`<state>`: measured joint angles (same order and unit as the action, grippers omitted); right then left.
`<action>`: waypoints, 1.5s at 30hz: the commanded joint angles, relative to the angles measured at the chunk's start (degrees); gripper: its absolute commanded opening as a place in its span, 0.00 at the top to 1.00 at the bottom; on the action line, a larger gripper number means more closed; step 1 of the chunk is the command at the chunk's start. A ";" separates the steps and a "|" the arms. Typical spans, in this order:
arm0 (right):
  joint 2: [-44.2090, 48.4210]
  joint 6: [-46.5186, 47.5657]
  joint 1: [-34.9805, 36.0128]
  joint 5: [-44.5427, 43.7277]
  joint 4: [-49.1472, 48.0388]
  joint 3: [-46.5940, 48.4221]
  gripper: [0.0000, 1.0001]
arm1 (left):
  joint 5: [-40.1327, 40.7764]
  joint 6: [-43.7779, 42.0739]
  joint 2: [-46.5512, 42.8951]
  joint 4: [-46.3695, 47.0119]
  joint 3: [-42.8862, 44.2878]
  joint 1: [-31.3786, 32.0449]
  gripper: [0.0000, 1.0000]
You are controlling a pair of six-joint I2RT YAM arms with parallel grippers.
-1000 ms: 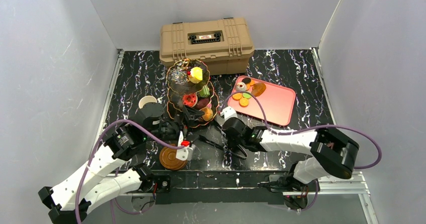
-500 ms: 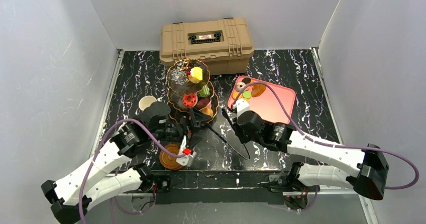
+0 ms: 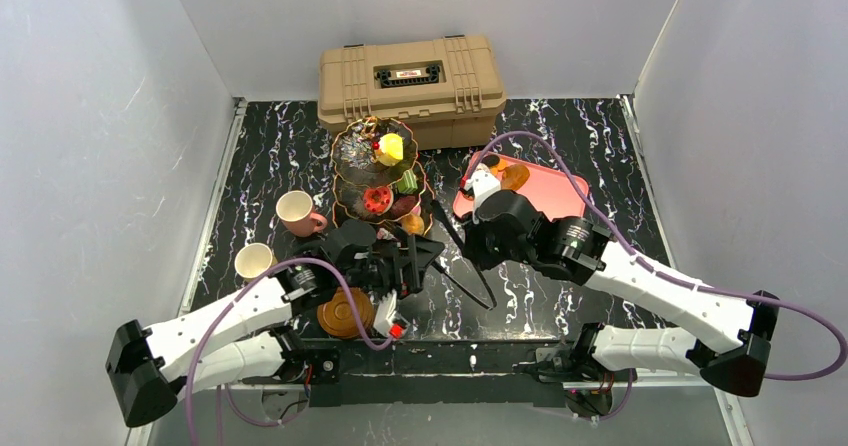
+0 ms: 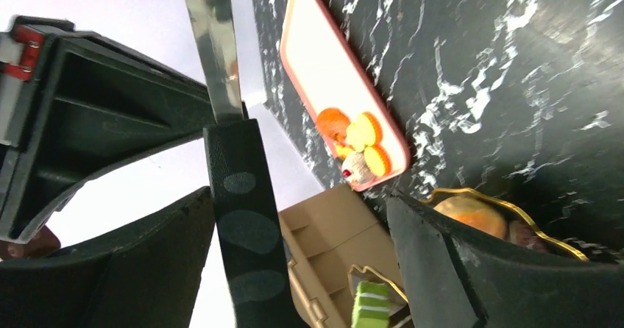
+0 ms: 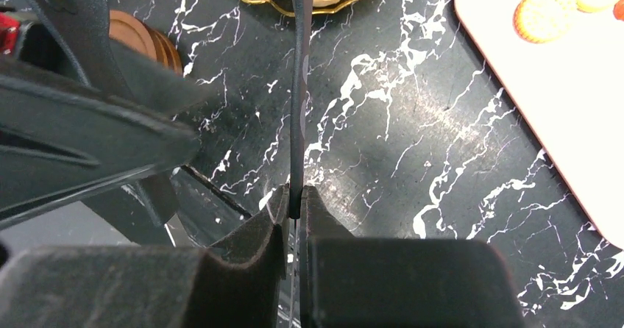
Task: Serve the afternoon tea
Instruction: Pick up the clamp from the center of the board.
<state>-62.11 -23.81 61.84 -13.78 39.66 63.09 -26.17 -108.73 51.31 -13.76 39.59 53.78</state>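
The three-tier black stand [image 3: 384, 180] with gold rims carries small pastries, among them a green cake [image 4: 370, 302] and an orange one [image 4: 471, 214]. My right gripper [image 3: 463, 254] [image 5: 296, 199] is shut on thin black tongs [image 3: 482, 291] [image 5: 297, 107] just right of the stand. My left gripper [image 3: 418, 256] [image 4: 302, 203] is open, its fingers on either side of the tongs' black strip [image 4: 239, 225], which lies close to one finger. A pink cup [image 3: 297, 213] and a yellow cup [image 3: 253, 261] stand left of the stand. Stacked brown saucers [image 3: 345, 314] [image 5: 143, 41] sit near the front edge.
A tan toolbox [image 3: 410, 86] [image 4: 331, 232] stands behind the stand. The pink tray [image 3: 545, 206] [image 4: 324, 70] [image 5: 559, 100] at the right holds round cookies [image 4: 360, 133], partly hidden by my right arm in the top view. Grey walls close in both sides.
My left arm swung right, uncovering both cups, and its open gripper now straddles the tongs. My right gripper closed on the tongs and lifted them.
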 commanded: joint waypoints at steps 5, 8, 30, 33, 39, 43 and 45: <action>-0.94 -0.93 -0.75 1.42 3.41 4.30 0.91 | 10.34 0.90 2.59 14.21 0.09 2.11 0.26; -0.74 -1.16 -1.14 0.69 3.41 4.40 0.91 | 11.41 2.92 1.37 11.46 -0.07 2.49 0.39; -0.32 -2.38 -8.53 1.40 -8.93 9.68 0.24 | 10.71 21.77 11.19 16.31 11.83 5.72 1.00; 0.35 -2.53 -8.71 -0.07 -9.60 9.55 0.08 | 11.52 27.63 11.17 16.43 13.48 5.77 1.00; 1.04 -2.35 -10.35 -2.23 -10.79 12.84 0.02 | 13.05 37.34 11.18 16.53 16.07 5.83 1.00; 1.32 -2.30 -10.99 -5.24 -12.03 15.33 0.02 | 12.95 39.71 10.41 16.83 16.05 5.81 1.00; 1.94 -2.38 -11.19 -6.44 -12.95 15.86 0.02 | 12.84 40.70 10.60 16.88 16.08 5.81 1.00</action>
<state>-61.84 -25.36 51.11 -16.71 34.02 75.09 -10.13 -73.12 62.81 1.34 53.76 58.50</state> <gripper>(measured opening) 0.983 0.261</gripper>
